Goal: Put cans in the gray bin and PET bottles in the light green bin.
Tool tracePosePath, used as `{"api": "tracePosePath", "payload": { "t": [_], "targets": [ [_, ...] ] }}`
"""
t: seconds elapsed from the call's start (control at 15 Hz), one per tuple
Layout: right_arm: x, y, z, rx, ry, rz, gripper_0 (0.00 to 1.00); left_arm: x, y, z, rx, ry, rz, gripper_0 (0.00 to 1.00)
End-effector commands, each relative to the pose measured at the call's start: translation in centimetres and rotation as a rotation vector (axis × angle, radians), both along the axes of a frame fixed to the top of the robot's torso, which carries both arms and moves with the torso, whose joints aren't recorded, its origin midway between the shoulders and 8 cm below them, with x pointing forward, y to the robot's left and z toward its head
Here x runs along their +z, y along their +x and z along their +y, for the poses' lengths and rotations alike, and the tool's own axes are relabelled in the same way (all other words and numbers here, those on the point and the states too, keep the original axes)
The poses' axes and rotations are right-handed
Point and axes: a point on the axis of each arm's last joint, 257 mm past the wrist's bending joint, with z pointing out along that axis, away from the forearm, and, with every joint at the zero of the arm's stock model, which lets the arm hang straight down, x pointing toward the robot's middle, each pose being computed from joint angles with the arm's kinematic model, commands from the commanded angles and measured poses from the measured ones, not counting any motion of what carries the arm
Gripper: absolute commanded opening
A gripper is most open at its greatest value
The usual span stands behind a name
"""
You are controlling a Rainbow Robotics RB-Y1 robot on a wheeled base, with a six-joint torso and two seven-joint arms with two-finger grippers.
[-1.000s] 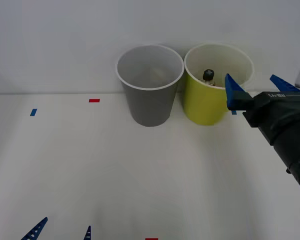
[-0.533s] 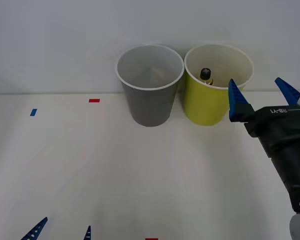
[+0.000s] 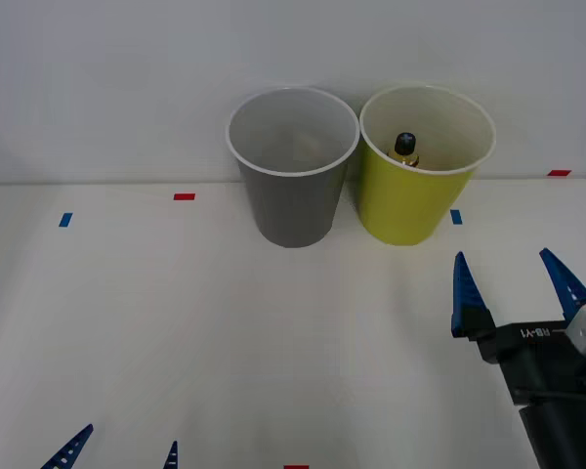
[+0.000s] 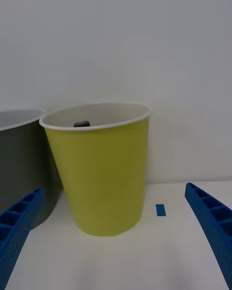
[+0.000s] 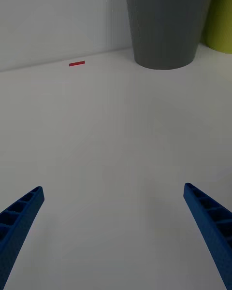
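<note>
At the near edge of the white table (image 3: 225,332), the left gripper (image 3: 122,451) is low at the robot's left side; its two blue fingers stand well apart and hold nothing, with bare table between them. The right gripper (image 3: 516,288) is at the robot's right side, over the table and nearer than the bins; its blue ribbed fingers are also spread wide, with nothing between them, and they point toward the back wall. A little farther, just beyond the right gripper, a small blue tape mark (image 3: 456,217) lies on the table beside the base of the light green bin (image 3: 410,200). This bin stands upright at the far side of the table, close to the wall. Inside it the PET bottle (image 3: 405,149) stands against the pale inner wall, and only its black cap and a bit of golden shoulder show above the rim. The gray bin (image 3: 293,195) stands upright just beside the green one, on its left, and the two rims are almost touching. More to the left on the table there are a red tape mark (image 3: 184,196) and another blue mark (image 3: 65,220), well apart from the bins.
</note>
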Motion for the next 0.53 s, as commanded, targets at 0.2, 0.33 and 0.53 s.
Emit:
{"api": "tracePosePath", "payload": {
  "t": [0.2,0.33,0.53],
  "targets": [
    [-5.4,-5.6,-2.3,-0.064,-0.052,0.077,1.0,0.0,0.0,0.0,0.0,0.0,0.0,1.0],
    [-6.3,-7.0,-2.8,-0.081,-0.055,0.103,1.0,0.0,0.0,0.0,0.0,0.0,0.0,1.0],
    [-7.7,-8.8,-3.4,-0.103,-0.059,0.15,1.0,0.0,0.0,0.0,0.0,0.0,0.0,1.0]
  ]
}}
